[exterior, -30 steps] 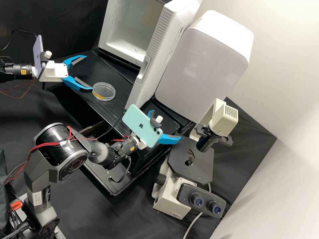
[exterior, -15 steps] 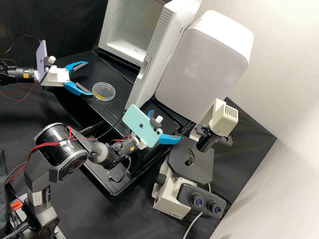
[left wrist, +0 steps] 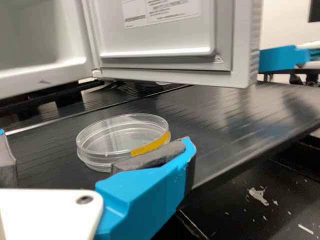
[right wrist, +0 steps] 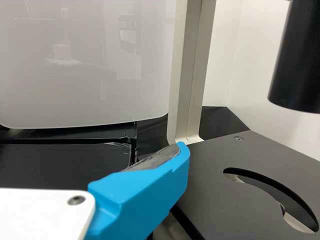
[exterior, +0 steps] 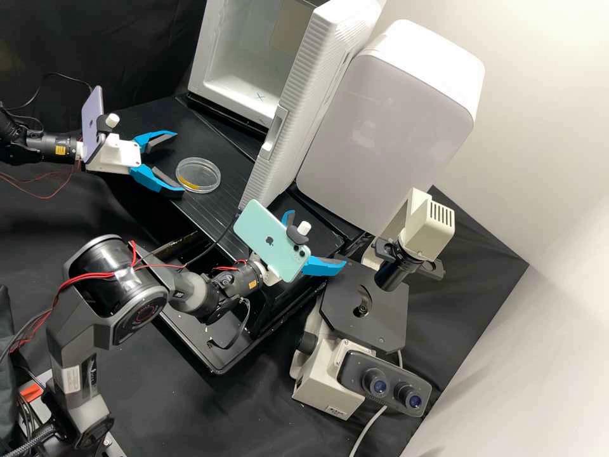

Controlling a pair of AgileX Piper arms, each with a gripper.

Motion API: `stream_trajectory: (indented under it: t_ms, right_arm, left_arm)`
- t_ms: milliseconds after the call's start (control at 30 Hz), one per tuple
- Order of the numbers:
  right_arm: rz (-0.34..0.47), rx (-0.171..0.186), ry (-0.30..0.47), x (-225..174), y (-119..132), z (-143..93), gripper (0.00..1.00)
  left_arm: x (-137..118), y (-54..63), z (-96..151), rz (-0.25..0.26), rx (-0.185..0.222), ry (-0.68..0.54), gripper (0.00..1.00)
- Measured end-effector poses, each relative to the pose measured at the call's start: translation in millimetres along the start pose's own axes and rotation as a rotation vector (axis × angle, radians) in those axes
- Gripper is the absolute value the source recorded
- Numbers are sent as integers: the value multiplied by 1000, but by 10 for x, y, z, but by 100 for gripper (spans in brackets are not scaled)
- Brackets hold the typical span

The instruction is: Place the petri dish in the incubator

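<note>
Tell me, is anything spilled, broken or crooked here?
Nothing much. The petri dish sits flat on the black tray, nothing spilled. Only some white flecks mark the dark surface below the tray; scuffs or crumbs, I cannot tell.

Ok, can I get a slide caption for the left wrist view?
Left tool open just short of the petri dish on the black ribbed platform, open incubator behind.
</note>
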Motion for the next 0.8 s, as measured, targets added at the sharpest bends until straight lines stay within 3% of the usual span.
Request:
stream_trajectory:
  t_ms: [200,333,800]
  right_arm:
    - [0,0,0,0,0,0,100]
    - [0,0,0,0,0,0,100]
    - [0,0,0,0,0,0,100]
  left_arm:
    - [57,-24,-35,-29,-84,-22,100]
    - [70,-37,-51,-36,-112,-23,100]
    - [169,-28,-59,-37,-104,-31,100]
